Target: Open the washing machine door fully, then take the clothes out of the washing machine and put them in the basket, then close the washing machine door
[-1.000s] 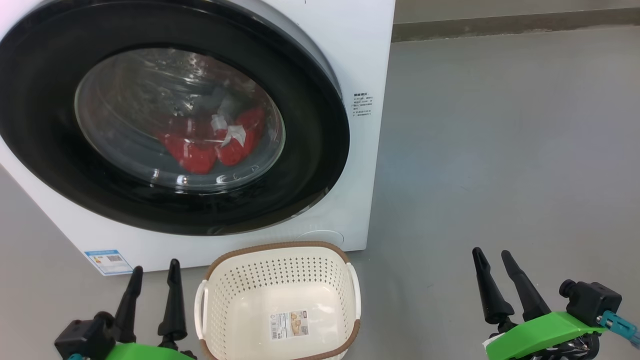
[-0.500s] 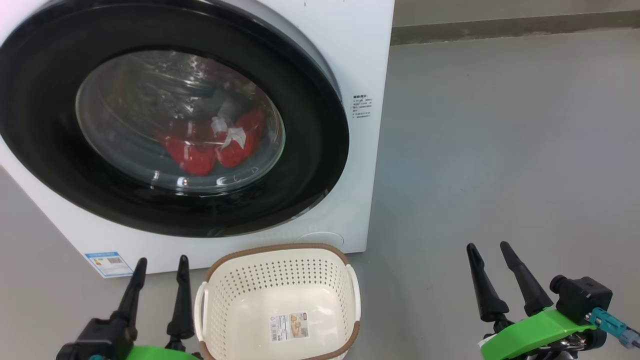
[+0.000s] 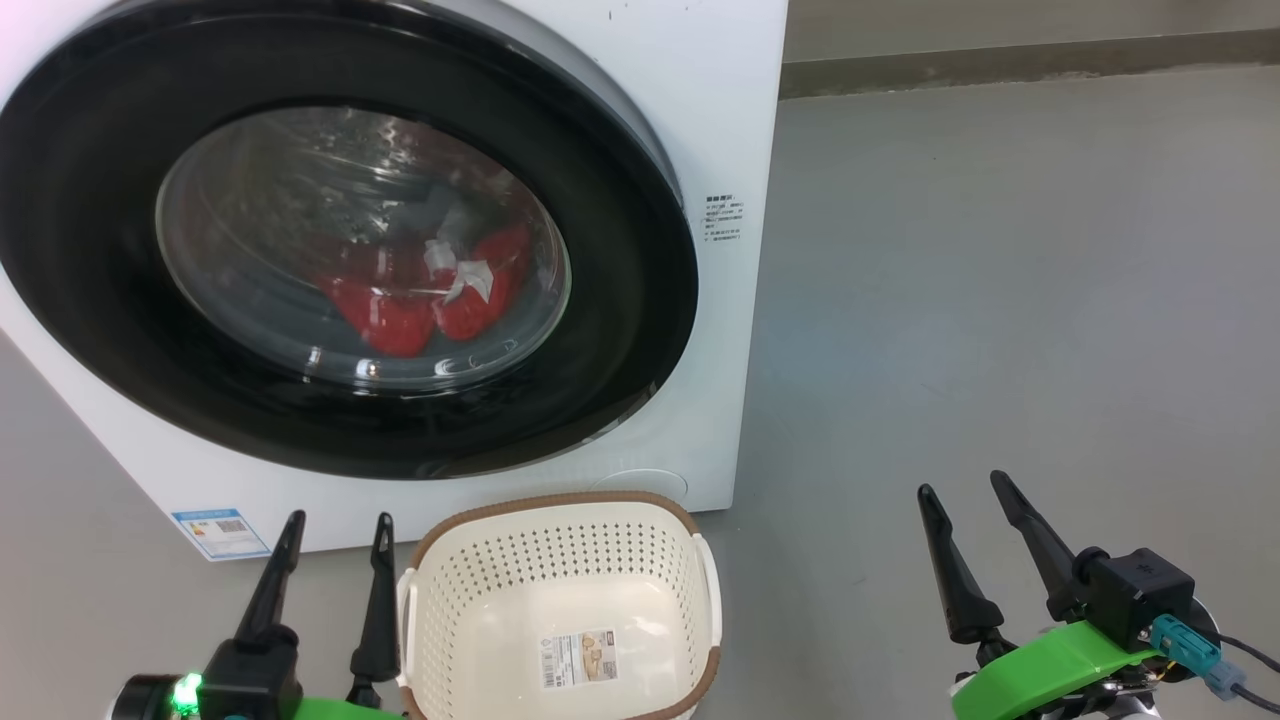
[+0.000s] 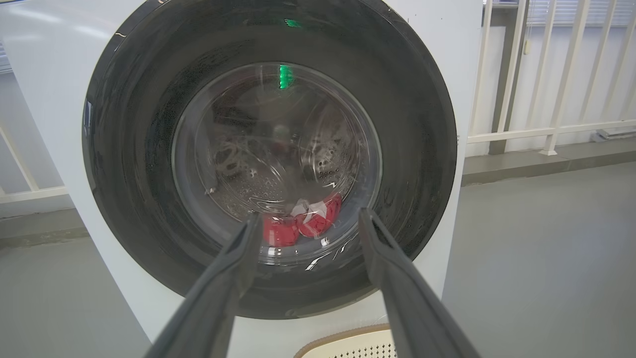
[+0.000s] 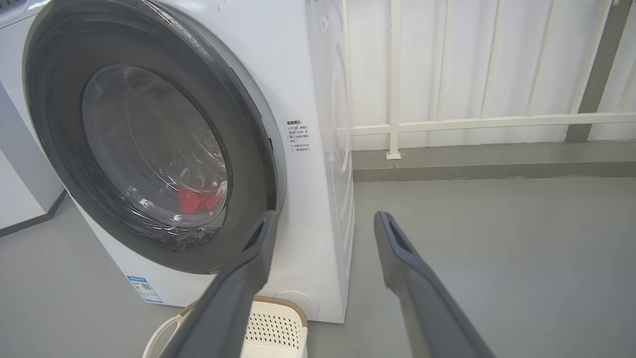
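We hold left gripper (image 3: 340, 517) and right gripper (image 3: 961, 483) spread, empty, facing the washing machine door (image 3: 620, 300) (shut, clothes (image 3: 395, 320) inside).

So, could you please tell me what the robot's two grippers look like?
The left gripper and right gripper each have two long, tapering black fingers on a bright green bracket. The right one carries a black box with a teal plug and a dark cable. A small green light glows at the left one's black base.
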